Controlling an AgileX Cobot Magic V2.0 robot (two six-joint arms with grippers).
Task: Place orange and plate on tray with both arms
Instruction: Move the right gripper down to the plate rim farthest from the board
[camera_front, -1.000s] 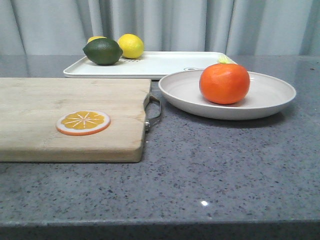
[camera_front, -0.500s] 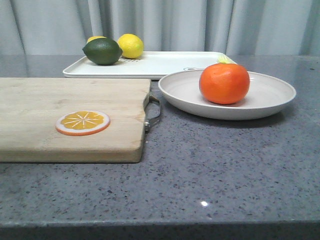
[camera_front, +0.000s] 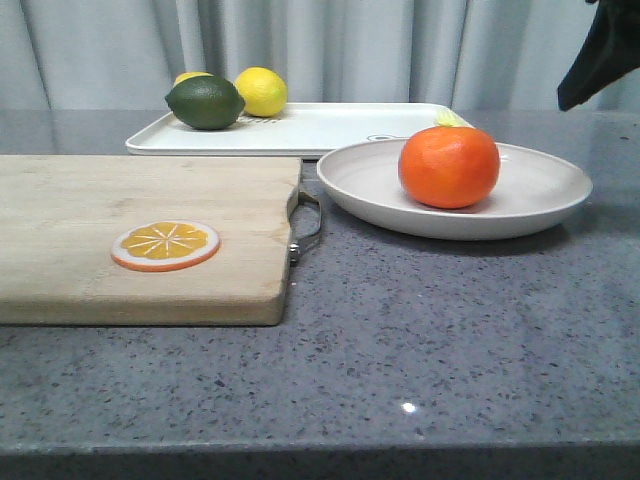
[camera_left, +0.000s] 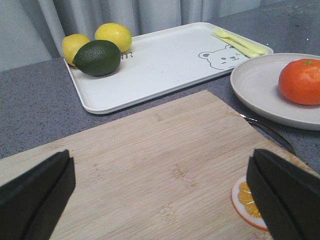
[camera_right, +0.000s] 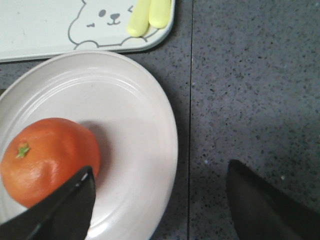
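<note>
The orange (camera_front: 449, 166) sits in the off-white plate (camera_front: 540, 205) on the grey counter at the right. Both also show in the left wrist view, orange (camera_left: 300, 81) and plate (camera_left: 255, 85), and in the right wrist view, orange (camera_right: 47, 159) and plate (camera_right: 135, 130). The white tray (camera_front: 330, 128) with its bear drawing (camera_left: 218, 58) lies behind the plate. My right gripper (camera_right: 159, 200) is open above the plate's right rim, one finger over the orange side, one over the counter; it enters the front view at the top right (camera_front: 603, 50). My left gripper (camera_left: 160, 197) is open above the cutting board.
A wooden cutting board (camera_front: 120, 215) with a metal handle (camera_front: 308, 225) lies at the left, an orange slice disc (camera_front: 166, 245) on it. On the tray's far left are a lime (camera_front: 205, 102) and two lemons (camera_front: 262, 91). A yellow fork (camera_left: 239, 41) lies on the tray's right end.
My right gripper has come into the front view at the top right corner. The orange, plate and tray have not moved.
</note>
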